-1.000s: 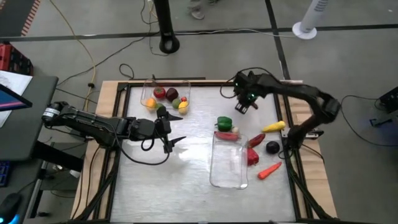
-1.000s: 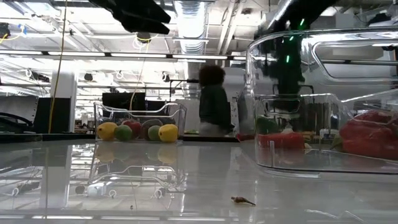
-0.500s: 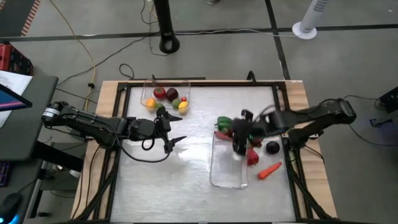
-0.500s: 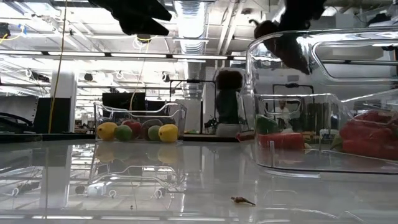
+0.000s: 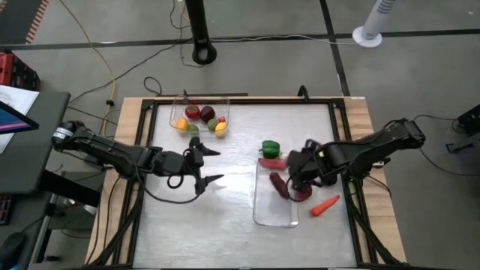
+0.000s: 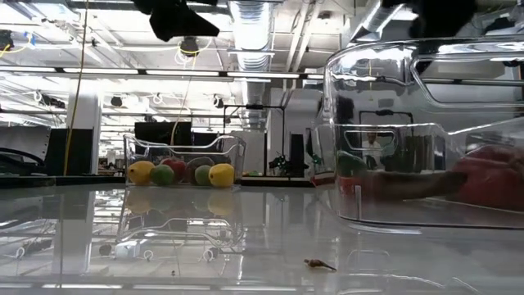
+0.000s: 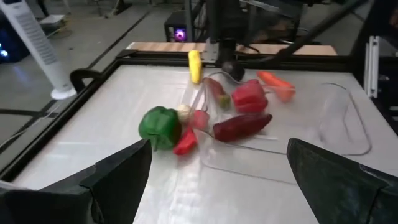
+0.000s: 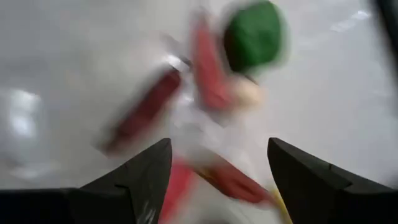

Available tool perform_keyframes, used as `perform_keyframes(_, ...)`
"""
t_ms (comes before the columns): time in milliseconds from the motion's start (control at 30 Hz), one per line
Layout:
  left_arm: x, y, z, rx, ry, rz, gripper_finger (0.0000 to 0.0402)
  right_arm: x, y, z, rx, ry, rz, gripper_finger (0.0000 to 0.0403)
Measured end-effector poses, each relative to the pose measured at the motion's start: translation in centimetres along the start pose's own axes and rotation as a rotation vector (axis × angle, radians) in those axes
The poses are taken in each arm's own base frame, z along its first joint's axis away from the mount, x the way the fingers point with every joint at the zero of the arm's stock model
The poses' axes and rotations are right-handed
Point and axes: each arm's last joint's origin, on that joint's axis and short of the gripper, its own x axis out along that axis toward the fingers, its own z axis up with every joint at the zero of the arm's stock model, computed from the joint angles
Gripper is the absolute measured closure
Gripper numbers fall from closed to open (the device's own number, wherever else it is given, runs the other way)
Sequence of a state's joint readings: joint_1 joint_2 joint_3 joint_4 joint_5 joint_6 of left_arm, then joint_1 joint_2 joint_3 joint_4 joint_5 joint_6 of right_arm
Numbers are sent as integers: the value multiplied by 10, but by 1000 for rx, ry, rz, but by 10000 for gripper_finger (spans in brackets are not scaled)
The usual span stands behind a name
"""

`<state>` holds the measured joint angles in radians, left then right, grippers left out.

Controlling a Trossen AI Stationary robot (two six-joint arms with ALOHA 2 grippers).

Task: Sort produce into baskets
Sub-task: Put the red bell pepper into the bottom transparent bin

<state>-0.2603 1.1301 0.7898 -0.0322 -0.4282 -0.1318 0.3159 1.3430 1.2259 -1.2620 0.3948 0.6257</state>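
We see a pale, glossy surface [image 5: 187, 225] framed by dark rails, with grey floor around it in the high view. At the upper left of the surface sits one clear basket [image 5: 199, 118] holding several round pieces of produce, red, yellow, green and maroon [image 5: 206, 114]; the low view shows them as a row behind its wall [image 6: 184, 160]. A second clear basket [image 5: 274, 201] lies right of centre. A dark red piece [image 5: 278, 184] rests inside it, and a green pepper [image 5: 271, 148] stands just beyond its far end with a red chili [image 5: 273, 163] beside it. An orange carrot [image 5: 325, 205] lies on the surface just right of this basket.

The right end effector [image 5: 298, 178] hangs over the right edge of that basket. Its wrist view is smeared, yet the two fingers [image 8: 140, 180] stand clearly apart with nothing between them. What lies under this arm is hidden from above; the left wrist view shows a red block [image 7: 249, 98] and a yellow piece [image 7: 194, 65] there.

The left end effector [image 5: 208, 165] hovers at centre left of the surface, its fingers [image 7: 118, 174] spread wide and empty. In the low view both arms are cut off at the top edge.
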Motion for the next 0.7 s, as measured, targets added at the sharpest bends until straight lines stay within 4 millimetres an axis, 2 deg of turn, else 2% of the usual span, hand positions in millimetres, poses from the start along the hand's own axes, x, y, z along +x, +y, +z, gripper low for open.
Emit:
perform_keyframes(167, -1, -2, -4, 51, 3, 28, 41, 3, -25, -6, 36, 122, -81, 111)
perform_keyframes(300, 1, -1, -11, 60, 19, 34, 41, 12, -34, -12, 45, 241, -78, 111)
perform_keyframes(500, 1, -3, -17, 46, 53, -17, 41, 43, -30, -32, 75, 368, -55, 111)
perform_keyframes(600, 0, -5, -18, 54, 64, -34, 41, 55, -20, -43, 92, 335, -25, 111)
perform_keyframes(700, -1, -7, -19, 58, 71, -42, 41, 56, -7, -50, 98, 270, 45, 111)
